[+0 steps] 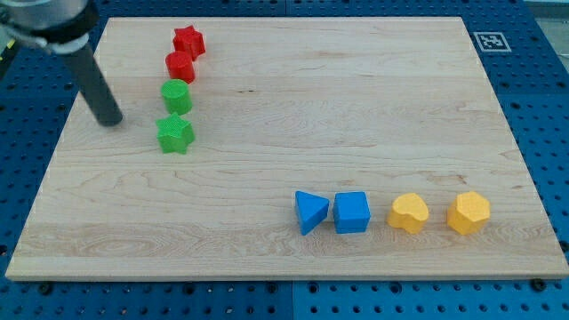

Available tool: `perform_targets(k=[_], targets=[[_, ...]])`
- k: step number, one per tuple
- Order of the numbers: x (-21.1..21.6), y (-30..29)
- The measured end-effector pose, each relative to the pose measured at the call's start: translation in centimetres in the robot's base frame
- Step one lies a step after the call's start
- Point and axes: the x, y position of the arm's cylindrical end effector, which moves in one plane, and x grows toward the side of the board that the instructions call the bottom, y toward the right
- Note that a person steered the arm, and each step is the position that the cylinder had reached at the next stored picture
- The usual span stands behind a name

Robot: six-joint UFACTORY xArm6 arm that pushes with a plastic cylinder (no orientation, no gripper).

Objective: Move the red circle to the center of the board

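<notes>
**Getting ready to push the red circle**

The small red plastic circle block [180, 66] sits near the view's top-left corner of the pale wooden board [293, 133], touching the red star block [188, 40] above it, with the green circle block [176, 95] just below. It is far from the middle, so the push has not begun. My tip [110, 121] — the end of a dark rod, with nothing to open or hold — is moving left of and below the red circle, touching no block. Next, I think it should get to the circle's left and push right and down.

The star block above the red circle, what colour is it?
Red star block, clearest in the camera view.
</notes>
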Motion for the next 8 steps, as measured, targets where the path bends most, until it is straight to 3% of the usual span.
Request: perform_targets(k=[1, 2, 4, 6, 8], targets=[[-5.3, 0.0], [-5.3, 0.0], [-8.2, 5.7], [-8.2, 11.1], [-5.2, 13.5]])
